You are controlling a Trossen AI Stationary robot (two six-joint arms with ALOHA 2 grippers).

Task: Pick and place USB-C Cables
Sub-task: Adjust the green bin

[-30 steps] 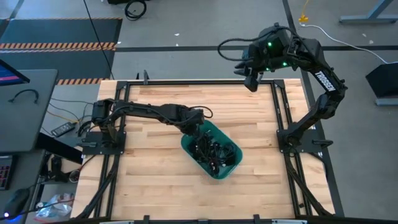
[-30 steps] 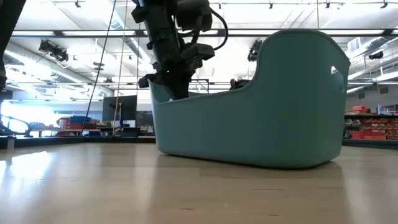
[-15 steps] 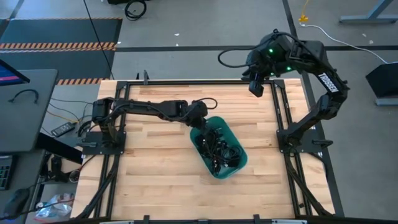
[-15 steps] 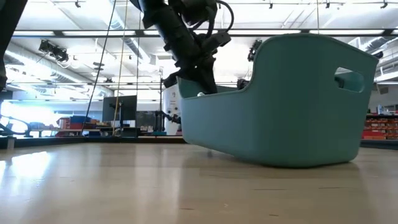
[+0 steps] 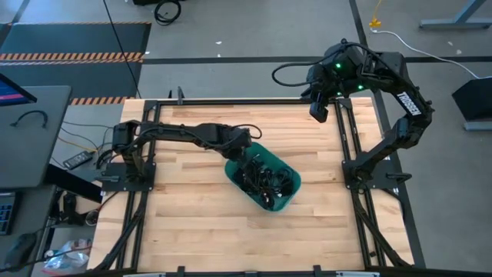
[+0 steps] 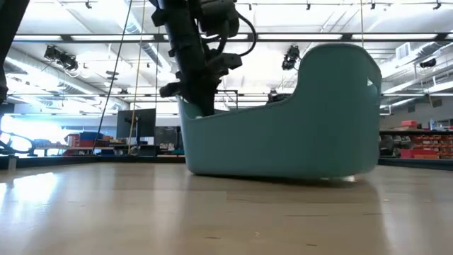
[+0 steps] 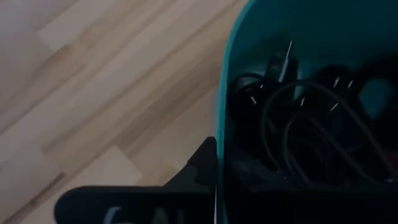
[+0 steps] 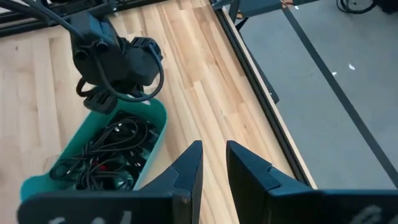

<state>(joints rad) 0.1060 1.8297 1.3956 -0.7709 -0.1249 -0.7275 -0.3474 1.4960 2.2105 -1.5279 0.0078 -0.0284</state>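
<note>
my left gripper (image 5: 240, 156) is clamped on the near rim of the teal tub (image 5: 283, 198); the usb-c cables (image 5: 264, 179) lie tangled inside, just past my fingers. my right gripper (image 8: 212, 163) hangs high over the table's far edge, fingers slightly apart, holding nothing.

The left hand (image 8: 102, 99) is gripping the rim of the teal tub (image 8: 158, 121), which is holding tangled black USB-C cables (image 8: 106, 152) on the wooden worktop (image 8: 205, 81).

A workshop hall: striped floor tape (image 5: 69, 56), stocked shelves (image 6: 88, 139).
</note>
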